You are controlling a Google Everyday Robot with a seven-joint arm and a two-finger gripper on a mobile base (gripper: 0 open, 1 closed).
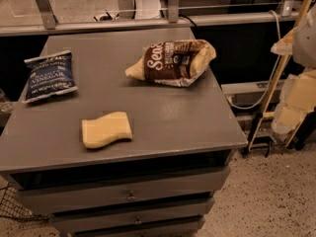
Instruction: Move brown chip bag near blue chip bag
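The brown chip bag (173, 60) lies on its side at the back right of the grey cabinet top (163, 117), puffy, with white script lettering and pale tan ends. The blue chip bag (49, 75) lies flat at the back left, with "VINEGAR" in white lettering. The two bags are far apart, with bare tabletop between them. My arm shows as pale blocky parts at the right edge of the view. My gripper (289, 115) hangs there beyond the table's right edge, higher than the top and well clear of the brown bag. It holds nothing that I can see.
A wavy yellow sponge (106, 129) lies near the front, left of centre. The cabinet has drawers (131, 196) below. A metal rail (148, 23) runs behind the table. A yellow ladder-like frame (276, 78) and cables stand at the right over speckled floor.
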